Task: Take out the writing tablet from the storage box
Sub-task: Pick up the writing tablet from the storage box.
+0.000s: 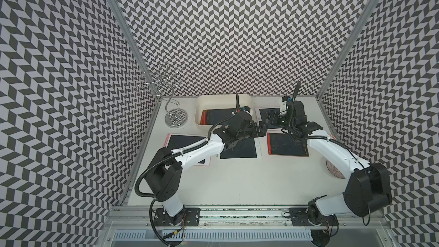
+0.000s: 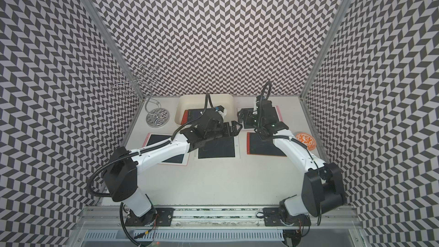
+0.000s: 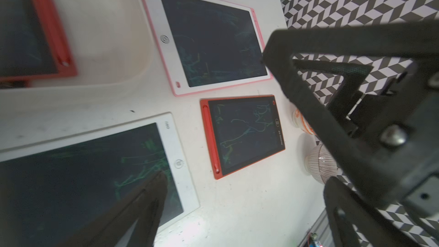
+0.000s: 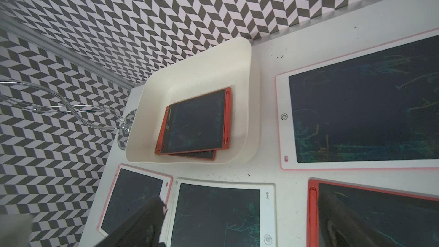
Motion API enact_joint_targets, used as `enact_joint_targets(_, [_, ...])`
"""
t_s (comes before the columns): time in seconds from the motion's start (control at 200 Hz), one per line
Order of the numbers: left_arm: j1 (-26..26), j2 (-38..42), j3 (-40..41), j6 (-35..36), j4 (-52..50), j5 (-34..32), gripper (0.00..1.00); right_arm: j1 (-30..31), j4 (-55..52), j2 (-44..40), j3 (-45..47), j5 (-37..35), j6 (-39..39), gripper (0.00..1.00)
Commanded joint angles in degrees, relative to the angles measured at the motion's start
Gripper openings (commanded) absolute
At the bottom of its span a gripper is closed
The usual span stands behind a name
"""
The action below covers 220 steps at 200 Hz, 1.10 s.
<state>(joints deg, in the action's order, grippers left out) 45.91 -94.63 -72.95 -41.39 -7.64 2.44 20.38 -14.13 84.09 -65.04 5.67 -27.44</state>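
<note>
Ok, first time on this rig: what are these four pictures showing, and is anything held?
The left arm and right arm are robot arms bolted at a table. Two pictures look down from overhead; two come from wrist cameras. The cream storage box holds two stacked red tablets. Outside lie a white tablet, a red tablet and two pink-edged tablets, plus a wire stand and two bowls. Left fingers and right fingers are open, holding nothing.
</note>
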Motion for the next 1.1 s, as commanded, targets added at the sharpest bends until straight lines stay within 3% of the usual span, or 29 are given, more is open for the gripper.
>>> enact_joint_targets(0.0, [-3.47,3.46,1.60,6.74,-5.67,-0.79,0.99,2.63,0.31,2.61,-3.40,-5.60,-2.16,1.00])
enact_joint_targets(0.165, [-7.68,5.31,2.18,11.38,-7.92,-0.28,0.99,6.24,-0.72,7.09,-8.32,-7.59,-3.16,0.99])
enact_joint_targets(0.371, [-13.26,3.71,2.59,14.79,-10.36,5.87,0.99,9.51,-2.58,12.89,-14.73,-9.27,-2.93,0.99])
enact_joint_targets(1.097, [-22.50,-1.35,-1.09,18.57,-17.15,2.64,0.99,11.54,-0.61,26.33,-25.29,-4.34,-1.77,0.99])
